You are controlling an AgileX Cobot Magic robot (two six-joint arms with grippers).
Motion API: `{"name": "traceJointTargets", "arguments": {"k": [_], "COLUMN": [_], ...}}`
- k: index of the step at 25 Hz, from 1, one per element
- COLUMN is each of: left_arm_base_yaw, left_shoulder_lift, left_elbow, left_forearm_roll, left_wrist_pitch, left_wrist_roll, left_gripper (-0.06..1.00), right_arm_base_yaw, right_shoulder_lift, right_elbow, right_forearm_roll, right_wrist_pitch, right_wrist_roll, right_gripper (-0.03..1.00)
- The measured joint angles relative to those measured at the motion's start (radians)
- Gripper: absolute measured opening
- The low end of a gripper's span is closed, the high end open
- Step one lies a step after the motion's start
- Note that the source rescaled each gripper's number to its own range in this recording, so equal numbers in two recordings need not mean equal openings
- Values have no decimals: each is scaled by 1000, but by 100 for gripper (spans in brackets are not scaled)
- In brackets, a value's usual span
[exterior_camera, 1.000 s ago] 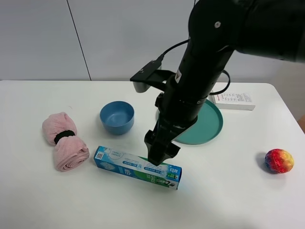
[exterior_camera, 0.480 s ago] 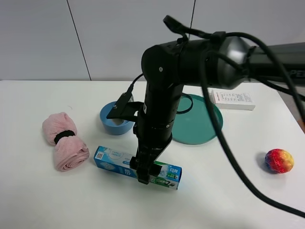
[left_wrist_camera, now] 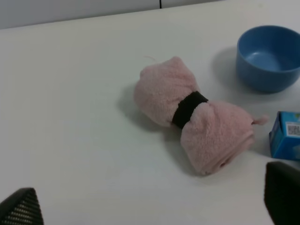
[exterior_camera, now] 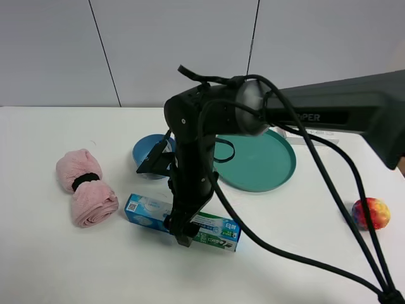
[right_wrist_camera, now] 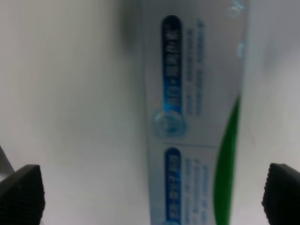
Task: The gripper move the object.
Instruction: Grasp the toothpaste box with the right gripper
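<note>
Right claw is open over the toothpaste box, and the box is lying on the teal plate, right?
Not quite. The toothpaste box lies on the white table, apart from the teal plate, as the exterior high view shows. The right claw is open over it.

The blue-and-white toothpaste box lies flat, the right gripper apparently astride its middle, jaws apart.

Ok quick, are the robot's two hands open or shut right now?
Left gripper: open, empty.
Right gripper: open around the toothpaste box, not squeezing it.
</note>
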Motion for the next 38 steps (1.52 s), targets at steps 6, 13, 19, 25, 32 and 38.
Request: {"name": "traceJointTargets", "arguments": {"k": [6, 13, 19, 25, 32, 38], "left_arm_base_yaw": [0, 0, 0, 0, 0, 0], "left_shoulder_lift": [-1, -1, -1, -1, -1, -1], "left_elbow": [0, 0, 0, 0, 0, 0], "left_forearm_roll": [0, 0, 0, 0, 0, 0], "left_wrist_pitch": [0, 0, 0, 0, 0, 0], "left_wrist_roll": [0, 0, 0, 0, -2, -2], "left_gripper": [100, 100, 100, 100, 100, 100], "right_arm_base_yaw": [29, 31, 31, 31, 31, 31], "right_shoulder_lift": [57, 95, 126, 141, 164, 164], "right_elbow": [-1, -16, -23, -23, -23, -23], "right_forearm_roll": [-13, -107, -128, -136, -136, -142], "right_wrist_pitch": [-3, -22, -29, -43, -43, -43], "right_wrist_roll": [8, 88, 131, 170, 198, 207], "right_gripper": [87, 87, 79, 58, 40, 9]}}
